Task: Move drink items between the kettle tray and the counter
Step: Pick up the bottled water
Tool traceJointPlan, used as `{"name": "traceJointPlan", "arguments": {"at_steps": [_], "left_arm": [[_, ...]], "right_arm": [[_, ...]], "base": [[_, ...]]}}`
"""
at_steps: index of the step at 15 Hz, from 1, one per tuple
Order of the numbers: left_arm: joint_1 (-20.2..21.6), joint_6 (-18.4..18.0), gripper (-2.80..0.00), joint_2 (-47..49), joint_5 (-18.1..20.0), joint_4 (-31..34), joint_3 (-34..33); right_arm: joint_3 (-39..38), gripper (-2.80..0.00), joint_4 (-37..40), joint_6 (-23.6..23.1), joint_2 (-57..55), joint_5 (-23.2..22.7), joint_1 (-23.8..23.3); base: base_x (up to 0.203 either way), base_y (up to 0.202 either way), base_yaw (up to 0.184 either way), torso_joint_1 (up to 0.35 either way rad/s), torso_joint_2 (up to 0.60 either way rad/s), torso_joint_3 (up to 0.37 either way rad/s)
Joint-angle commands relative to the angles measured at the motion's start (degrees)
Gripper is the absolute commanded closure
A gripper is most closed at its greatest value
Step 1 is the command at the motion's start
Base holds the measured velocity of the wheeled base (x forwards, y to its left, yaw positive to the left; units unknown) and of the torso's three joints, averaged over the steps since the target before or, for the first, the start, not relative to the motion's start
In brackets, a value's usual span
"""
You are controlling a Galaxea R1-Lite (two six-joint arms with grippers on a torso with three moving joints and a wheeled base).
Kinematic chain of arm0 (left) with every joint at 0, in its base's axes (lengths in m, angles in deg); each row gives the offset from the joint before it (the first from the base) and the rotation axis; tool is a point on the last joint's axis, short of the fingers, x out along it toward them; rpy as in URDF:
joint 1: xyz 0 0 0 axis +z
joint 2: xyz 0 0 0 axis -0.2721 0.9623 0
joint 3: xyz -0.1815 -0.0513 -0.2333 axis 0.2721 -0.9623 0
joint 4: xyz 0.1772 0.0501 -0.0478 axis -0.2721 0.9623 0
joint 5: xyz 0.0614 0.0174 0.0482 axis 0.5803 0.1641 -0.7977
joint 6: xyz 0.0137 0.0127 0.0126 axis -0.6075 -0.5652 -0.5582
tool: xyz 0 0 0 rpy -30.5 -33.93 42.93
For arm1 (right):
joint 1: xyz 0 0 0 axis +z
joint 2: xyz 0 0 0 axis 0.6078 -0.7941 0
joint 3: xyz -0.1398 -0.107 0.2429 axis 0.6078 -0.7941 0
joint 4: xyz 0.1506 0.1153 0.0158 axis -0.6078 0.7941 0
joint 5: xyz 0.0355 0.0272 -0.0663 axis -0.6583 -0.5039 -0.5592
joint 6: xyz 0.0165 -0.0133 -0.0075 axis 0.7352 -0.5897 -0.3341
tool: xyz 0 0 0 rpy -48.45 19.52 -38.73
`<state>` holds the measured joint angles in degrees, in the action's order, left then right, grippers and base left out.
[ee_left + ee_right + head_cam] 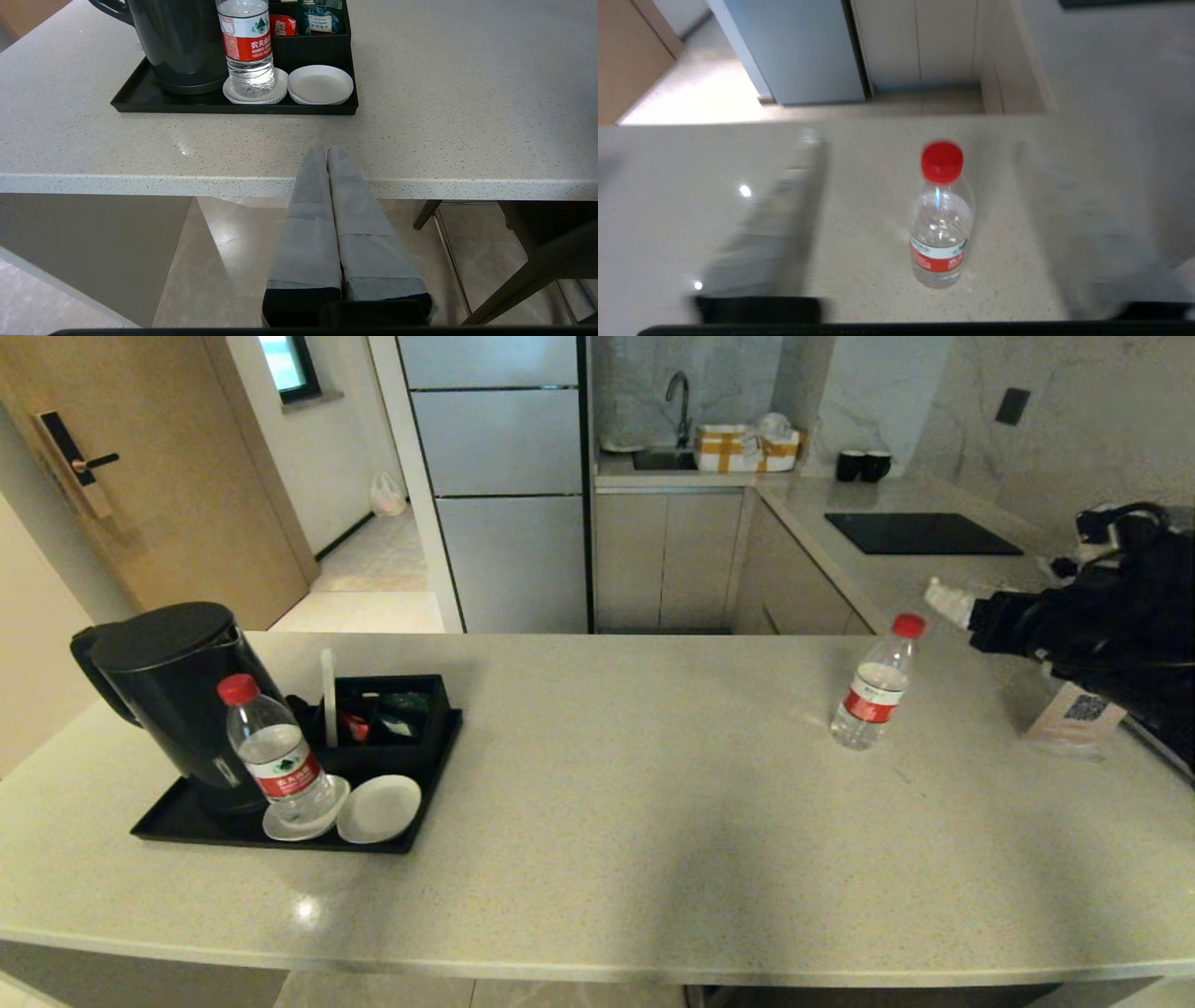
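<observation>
One small clear plastic water bottle with a red cap and red-and-white label [876, 683] stands upright on the bare light beige speckled stone desk [616, 784], well to the right, so I judge that half of the move done. The other clear red-capped bottle [276, 754] is on the flat black rectangular kettle tray [177, 819] at the far left, sitting on a white paper coaster [233, 93] just in front of the black kettle [163, 686]; that one looks like what is left.

My right gripper [920, 224] hangs above and to the right of the desk bottle, its jaws wide apart and holding nothing, the bottle standing free between them in the wrist view. My left gripper [327, 156] is parked at the near edge of the desk, its grey fingers [310, 224] pressed together and empty.

My right fingers are smeared by motion, so their exact tips are hard to make out. In the head view my right arm is cut off by the frame's right edge. The tray bottle partly hides the kettle.
</observation>
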<state>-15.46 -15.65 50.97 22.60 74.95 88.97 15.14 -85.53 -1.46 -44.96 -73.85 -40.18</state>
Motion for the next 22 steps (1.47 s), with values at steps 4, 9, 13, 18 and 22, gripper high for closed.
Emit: {"name": "traceJointPlan", "arguments": {"at_steps": [4, 9, 13, 18, 22], "left_arm": [[0.02, 0.07, 0.00, 0.07, 0.00, -0.01, -0.09], [0.02, 0.16, 0.00, 0.07, 0.09, -0.10, -0.09], [0.02, 0.24, 0.00, 0.07, 0.09, -0.10, -0.09], [0.02, 0.15, 0.00, 0.07, 0.09, -0.10, -0.09], [0.02, 0.07, 0.00, 0.07, 0.09, -0.10, -0.09]], "right_arm": [[-1.78, 0.00, 1.82, 0.26, 8.41, -0.54, 3.51], [-2.43, 0.00, 1.91, 0.26, 7.62, -0.47, 5.47], [-2.43, 0.00, 1.73, 0.26, 6.56, -0.41, 5.91], [-2.44, 0.00, 1.66, 0.26, 6.05, -0.38, 6.08], [-2.52, 0.00, 1.64, 0.26, 5.77, -0.38, 6.35]], "base": [[0.000, 0.000, 0.000, 0.000, 0.00, 0.000], [0.000, 0.000, 0.000, 0.000, 0.00, 0.000], [0.000, 0.000, 0.000, 0.000, 0.00, 0.000], [0.000, 0.000, 0.000, 0.000, 0.00, 0.000], [0.000, 0.000, 0.000, 0.000, 0.00, 0.000]]}}
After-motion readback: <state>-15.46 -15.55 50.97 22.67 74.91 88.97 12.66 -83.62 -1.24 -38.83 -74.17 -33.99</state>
